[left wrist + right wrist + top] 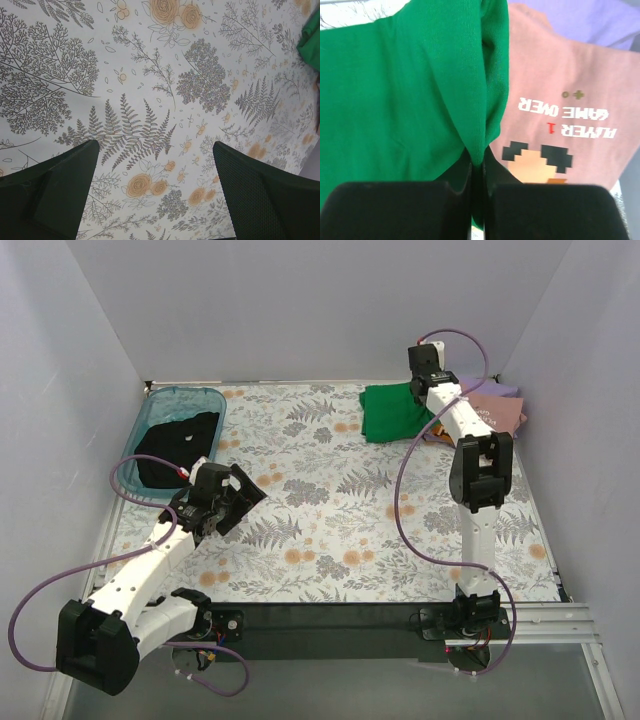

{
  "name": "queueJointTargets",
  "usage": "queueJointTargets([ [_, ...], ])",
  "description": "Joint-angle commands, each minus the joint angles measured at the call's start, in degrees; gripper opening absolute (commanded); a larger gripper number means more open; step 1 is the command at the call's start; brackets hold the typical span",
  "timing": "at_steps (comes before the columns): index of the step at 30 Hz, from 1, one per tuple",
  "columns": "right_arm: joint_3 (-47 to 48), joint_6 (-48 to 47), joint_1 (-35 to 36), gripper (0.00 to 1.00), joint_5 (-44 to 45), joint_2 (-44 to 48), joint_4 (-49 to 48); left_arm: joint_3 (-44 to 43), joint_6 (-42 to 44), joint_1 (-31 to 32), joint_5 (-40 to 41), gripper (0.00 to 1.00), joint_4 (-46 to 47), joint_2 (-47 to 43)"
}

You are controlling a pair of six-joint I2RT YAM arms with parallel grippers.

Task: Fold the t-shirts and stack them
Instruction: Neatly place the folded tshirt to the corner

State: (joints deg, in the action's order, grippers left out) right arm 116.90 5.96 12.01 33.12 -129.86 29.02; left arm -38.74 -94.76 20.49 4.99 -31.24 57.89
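The green t-shirt (392,411) lies folded at the back right of the table. My right gripper (421,392) is shut on its edge, and the wrist view shows a green fold (487,100) pinched between the fingers. The pink t-shirt (497,410) with its pixel graphic (560,125) lies under and right of the green one, on the lavender t-shirt (500,390). The black t-shirt (178,447) lies in the teal bin (160,403) at the back left. My left gripper (245,498) is open and empty over the bare tablecloth (160,145).
The floral tablecloth (330,500) covers the table. White walls close in the left, back and right sides. A black rail (330,625) runs along the near edge between the arm bases. Purple cables loop off both arms.
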Motion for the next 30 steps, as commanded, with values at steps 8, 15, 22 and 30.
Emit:
queueJointTargets([
  [8, 3.16, -0.07, -0.85, 0.01, 3.52, 11.11, -0.98, -0.19, -0.16, 0.25, 0.72, 0.98, 0.48, -1.46],
  [15, 5.08, 0.99, -2.34, 0.01, 4.32, 14.72, -0.36, 0.16, 0.10, 0.25, 0.19, 0.98, 0.48, -2.43],
  [22, 6.85, -0.24, -4.71, 0.01, 0.64, 17.45, -0.01, 0.16, 0.19, 0.25, 0.10, 0.98, 0.04, -3.92],
  [30, -0.08, 2.03, -11.30, 0.01, -9.28, 20.09, -0.10, 0.68, 0.19, 0.25, -0.07, 0.98, 0.57, -4.36],
])
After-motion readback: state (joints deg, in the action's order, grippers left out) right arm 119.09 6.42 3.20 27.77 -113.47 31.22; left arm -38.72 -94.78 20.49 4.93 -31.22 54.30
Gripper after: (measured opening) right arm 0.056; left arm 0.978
